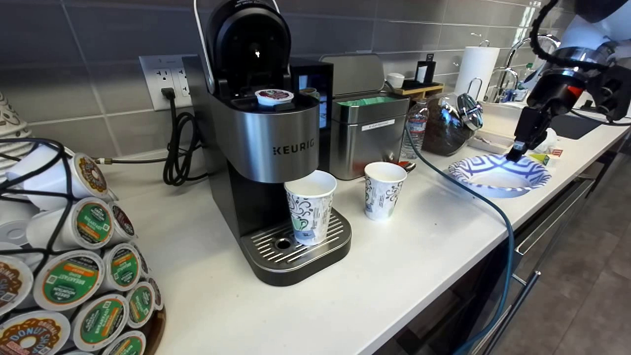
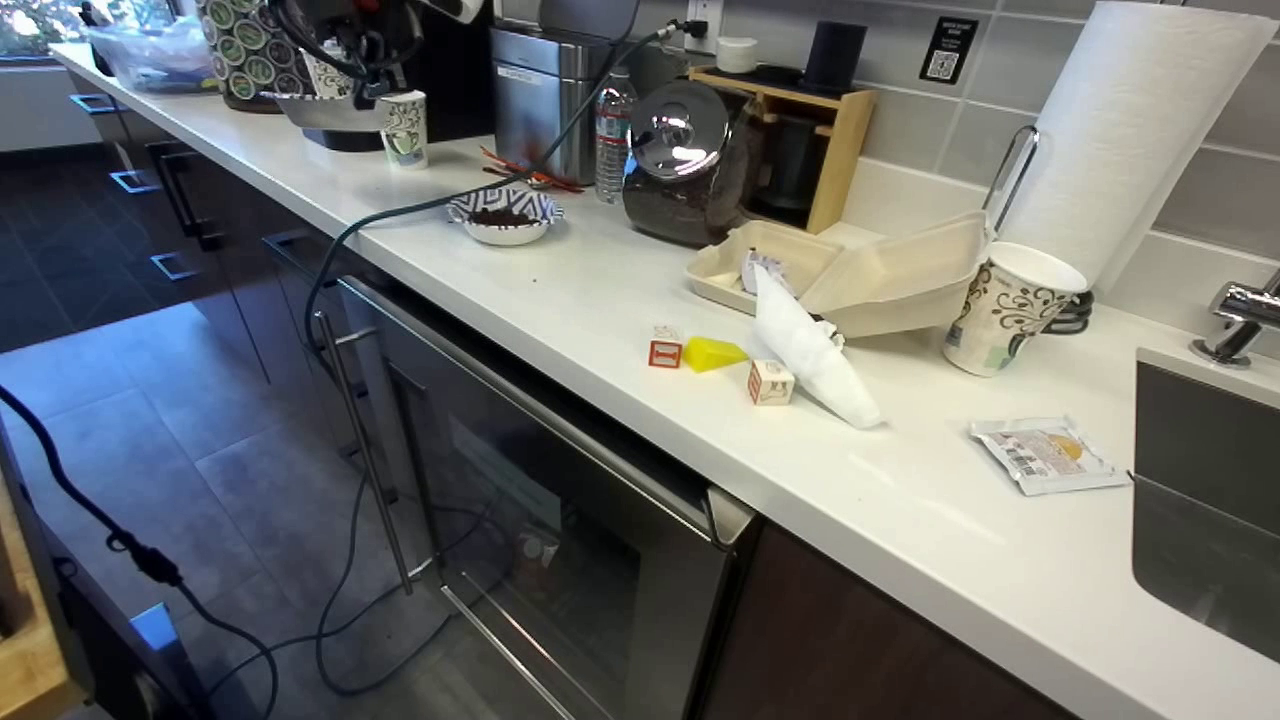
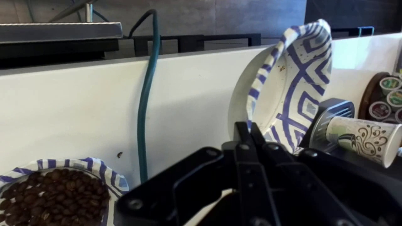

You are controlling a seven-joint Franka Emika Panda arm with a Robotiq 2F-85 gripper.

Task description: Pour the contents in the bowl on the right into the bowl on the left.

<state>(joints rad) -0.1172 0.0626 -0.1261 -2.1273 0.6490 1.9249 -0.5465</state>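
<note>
At the wrist view's two o'clock hangs a tilted blue-and-white paper bowl (image 3: 282,86), pinched by the black tool (image 3: 249,127); at eight, a matching bean-filled bowl (image 3: 105,174). That one-edge pinch could slip, dropping the former.

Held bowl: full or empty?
Looks all but empty: in the wrist view, the held bowl shows a bare inside with some dark specks; the gripper hides part of it.

Left of the black, jointed tool (image 3: 249,127), the wrist view's edges crop the round purple-and-white paper bowl (image 3: 102,171) of brown coffee beans (image 3: 53,194); the tool hides part of the tilted purple-and-white paper bowl (image 3: 290,80) it grips.
</note>
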